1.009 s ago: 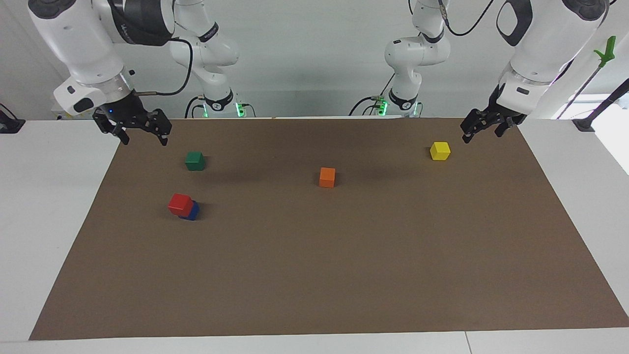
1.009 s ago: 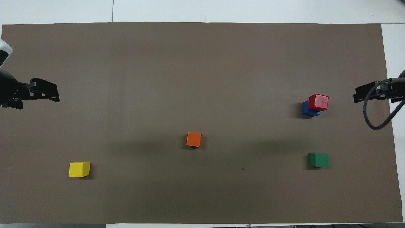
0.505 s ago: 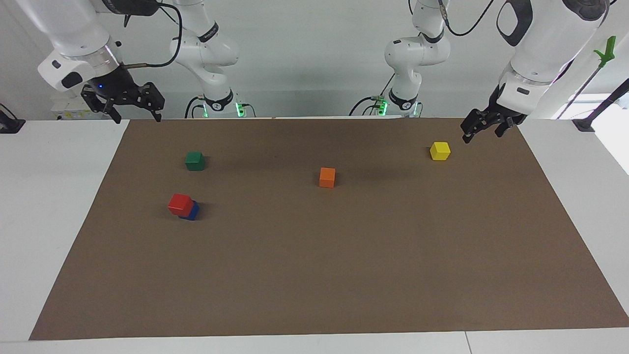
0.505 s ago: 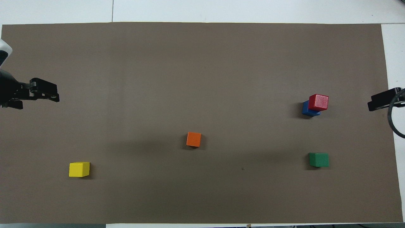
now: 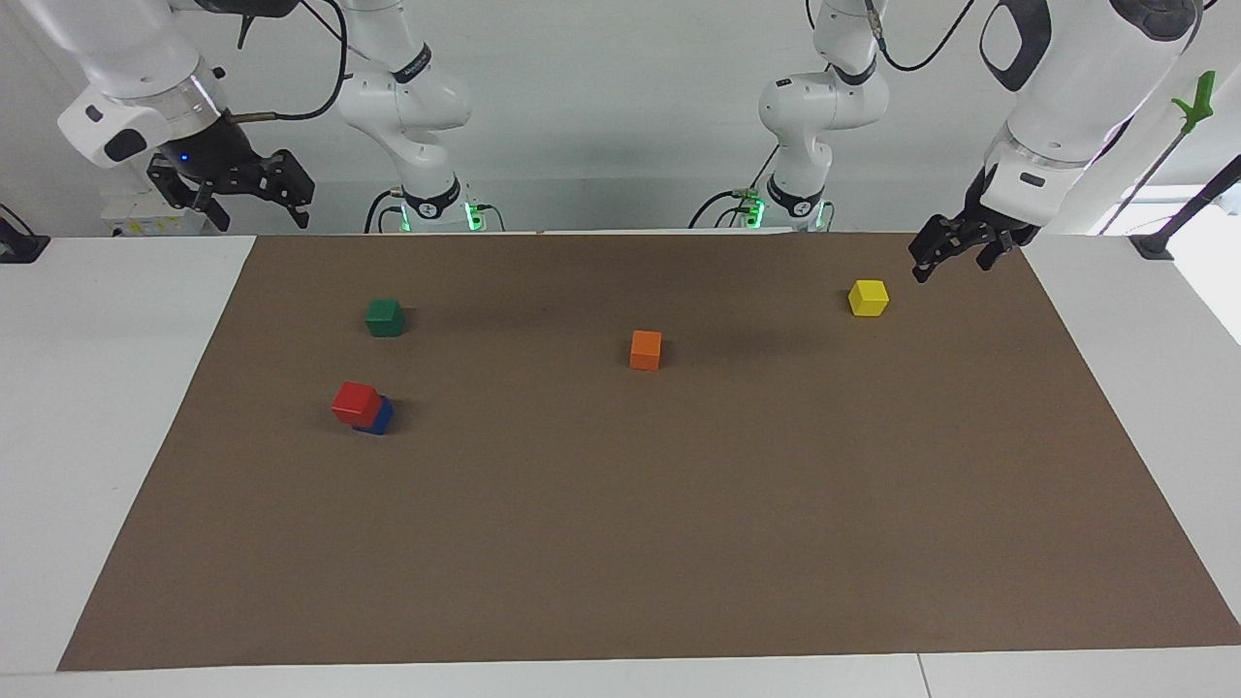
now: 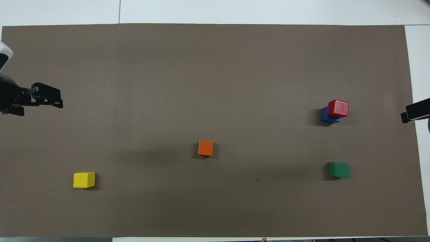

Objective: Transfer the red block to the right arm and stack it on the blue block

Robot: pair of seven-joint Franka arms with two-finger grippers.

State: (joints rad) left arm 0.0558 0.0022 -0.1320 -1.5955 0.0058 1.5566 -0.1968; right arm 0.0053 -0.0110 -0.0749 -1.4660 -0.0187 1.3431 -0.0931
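Observation:
The red block (image 5: 355, 401) sits on top of the blue block (image 5: 380, 419), shifted a little off centre, toward the right arm's end of the brown mat; the stack also shows in the overhead view, red block (image 6: 338, 108) on blue block (image 6: 325, 115). My right gripper (image 5: 262, 215) is open and empty, raised by the middle of the mat's edge at its own end; only its tip (image 6: 415, 112) shows in the overhead view. My left gripper (image 5: 955, 262) is open and empty, waiting over the mat's edge beside the yellow block (image 5: 868, 297); it also shows in the overhead view (image 6: 50, 101).
A green block (image 5: 385, 316) lies nearer to the robots than the stack. An orange block (image 5: 646, 349) lies mid-mat. The yellow block (image 6: 84, 179) lies toward the left arm's end. The brown mat (image 5: 679, 533) covers the white table.
My right gripper has risen and drawn back from over the mat's edge near the stack toward the table's end. The stack and the left arm have not moved.

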